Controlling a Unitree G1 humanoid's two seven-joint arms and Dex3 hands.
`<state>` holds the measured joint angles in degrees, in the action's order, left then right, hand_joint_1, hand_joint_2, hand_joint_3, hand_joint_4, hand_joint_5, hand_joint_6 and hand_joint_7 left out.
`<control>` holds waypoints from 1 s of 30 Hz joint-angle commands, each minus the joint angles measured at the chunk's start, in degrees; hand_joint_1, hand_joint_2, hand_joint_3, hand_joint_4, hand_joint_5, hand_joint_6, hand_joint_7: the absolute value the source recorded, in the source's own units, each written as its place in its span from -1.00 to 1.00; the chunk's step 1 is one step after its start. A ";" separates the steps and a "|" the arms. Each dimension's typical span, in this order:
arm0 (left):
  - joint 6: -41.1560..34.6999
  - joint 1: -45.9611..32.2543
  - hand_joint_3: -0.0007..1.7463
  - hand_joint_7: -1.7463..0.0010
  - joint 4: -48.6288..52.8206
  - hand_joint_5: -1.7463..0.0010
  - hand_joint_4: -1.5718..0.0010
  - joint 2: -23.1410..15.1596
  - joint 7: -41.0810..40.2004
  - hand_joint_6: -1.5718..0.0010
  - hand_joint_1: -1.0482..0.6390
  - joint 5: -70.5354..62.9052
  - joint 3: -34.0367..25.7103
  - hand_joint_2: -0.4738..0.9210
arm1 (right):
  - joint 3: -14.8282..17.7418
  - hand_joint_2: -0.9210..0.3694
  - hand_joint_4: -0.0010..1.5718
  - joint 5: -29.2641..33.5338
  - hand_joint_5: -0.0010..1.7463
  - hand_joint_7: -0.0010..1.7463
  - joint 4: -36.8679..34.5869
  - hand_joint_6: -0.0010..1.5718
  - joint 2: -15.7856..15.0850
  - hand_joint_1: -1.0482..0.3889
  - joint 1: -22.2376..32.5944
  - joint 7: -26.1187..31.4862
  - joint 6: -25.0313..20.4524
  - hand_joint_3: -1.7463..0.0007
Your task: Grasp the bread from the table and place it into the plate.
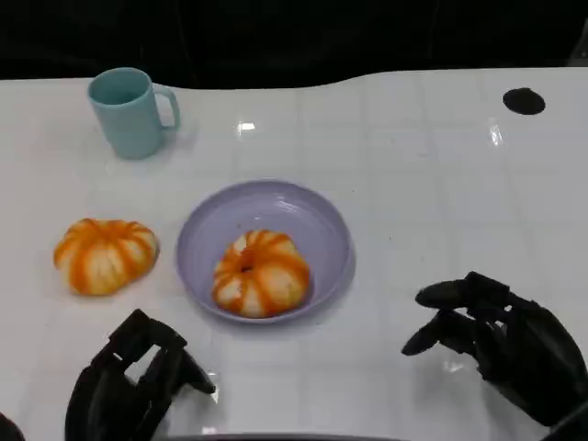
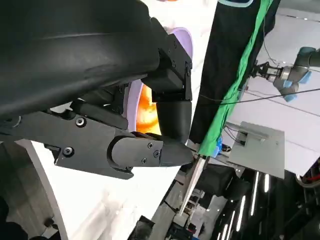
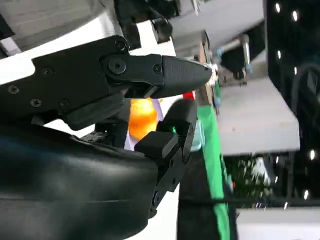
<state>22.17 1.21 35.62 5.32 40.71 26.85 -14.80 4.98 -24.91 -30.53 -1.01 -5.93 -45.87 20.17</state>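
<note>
An orange-and-white striped bread (image 1: 260,273) lies inside the lilac plate (image 1: 207,230) at the table's middle. A second, similar bread (image 1: 105,254) sits on the white table left of the plate, apart from it. My left hand (image 1: 133,386) hovers at the near edge, below that loose bread, holding nothing, its fingers bent downward. My right hand (image 1: 501,344) is near the front right, to the right of the plate, fingers apart and empty. Past the left hand's fingers (image 2: 172,115) a bit of bread (image 2: 148,107) and plate rim (image 2: 186,41) show. The right wrist view catches bread (image 3: 141,118) between that hand's fingers (image 3: 165,70).
A teal mug (image 1: 131,112) stands at the back left, also glimpsed as a mug edge (image 3: 199,137) in the right wrist view. A small black round mark (image 1: 524,101) lies at the back right. The table's far edge meets a dark backdrop.
</note>
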 commanded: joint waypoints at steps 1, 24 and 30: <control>0.01 0.27 -0.69 -0.75 0.09 -1.00 0.23 -1.06 -0.23 0.38 -0.38 0.12 -0.47 1.00 | 1.28 -1.00 -0.17 -1.82 0.96 0.58 4.71 -0.17 -0.16 -0.34 1.33 2.87 -6.26 0.47; -1.23 -1.43 -0.70 -0.71 -2.80 -1.00 0.25 -1.05 -1.31 0.36 -0.36 -0.29 0.01 1.00 | 2.68 -1.00 0.29 -2.00 1.00 1.00 5.95 -0.01 -0.12 -0.26 1.51 0.50 -12.08 0.48; -0.91 -1.18 -0.69 -0.71 -2.43 -1.00 0.25 -1.19 -0.73 0.36 -0.37 -0.12 -0.09 1.00 | 2.14 -1.00 0.28 -0.61 1.00 1.00 6.62 0.01 -0.48 -0.25 2.08 0.89 -12.61 0.53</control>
<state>20.94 0.26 33.04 5.07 40.08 26.82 -14.69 6.61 -25.48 -24.43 -0.30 -4.43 -45.04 7.58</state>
